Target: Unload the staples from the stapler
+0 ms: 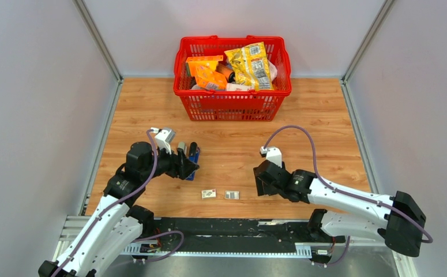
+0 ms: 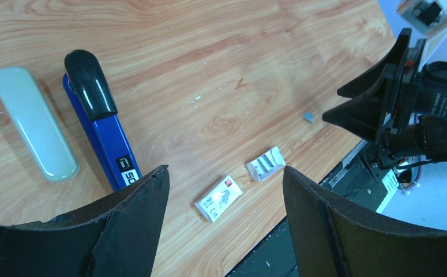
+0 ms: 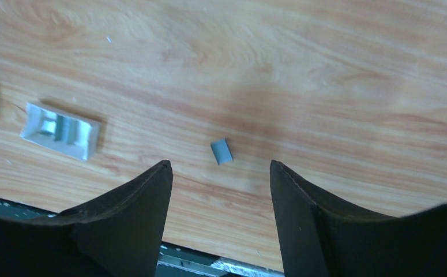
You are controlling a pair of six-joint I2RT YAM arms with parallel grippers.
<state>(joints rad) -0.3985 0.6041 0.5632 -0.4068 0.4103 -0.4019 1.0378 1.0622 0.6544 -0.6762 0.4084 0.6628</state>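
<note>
The stapler (image 2: 102,135), blue with a black top end, lies flat on the wooden table; it also shows in the top view (image 1: 193,156), just beyond my left gripper (image 1: 187,165). My left gripper (image 2: 225,170) is open and empty, with its left finger beside the stapler's near end. One tiny grey staple strip (image 3: 221,151) lies on the table just ahead of my open, empty right gripper (image 3: 221,164). The strip also shows in the left wrist view (image 2: 308,117), close to my right gripper (image 2: 353,109).
A pale oblong piece (image 2: 33,130) lies left of the stapler. Two small white tags (image 1: 209,194) (image 1: 231,195) lie near the table's front edge between the arms. A red basket (image 1: 232,104) full of packets stands at the back. Grey walls close in both sides.
</note>
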